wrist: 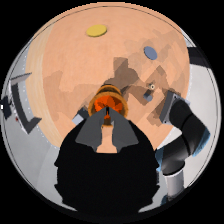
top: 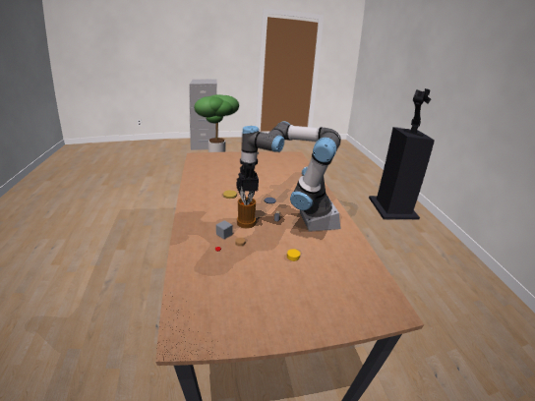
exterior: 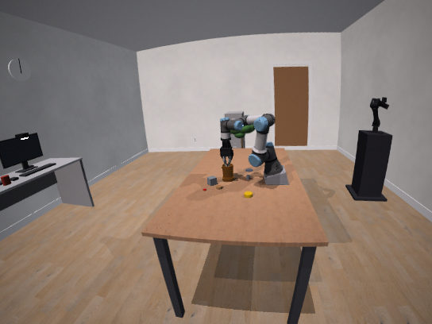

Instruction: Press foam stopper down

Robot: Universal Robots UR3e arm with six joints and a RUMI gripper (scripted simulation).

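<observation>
A brown jar (top: 247,213) (exterior: 228,173) (wrist: 107,92) stands upright on the table's middle. An orange foam stopper (wrist: 102,106) sits in its mouth; in the wrist view it shows inside the dark rim. My gripper (top: 247,200) (exterior: 227,163) (wrist: 107,107) is shut and points straight down, with its fingertips at the jar's mouth on the stopper. The fingers hide the stopper's middle. How deep the stopper sits I cannot tell.
On the table (top: 275,305) lie a grey cube (top: 224,229), a small tan disc (top: 240,242), a red dot (top: 218,249), a yellow disc (top: 293,255), an olive disc (top: 229,195) (wrist: 96,30), a blue-grey disc (top: 269,200) (wrist: 150,51) and a small grey block (top: 277,216). The arm's base (top: 322,216) stands right of the jar.
</observation>
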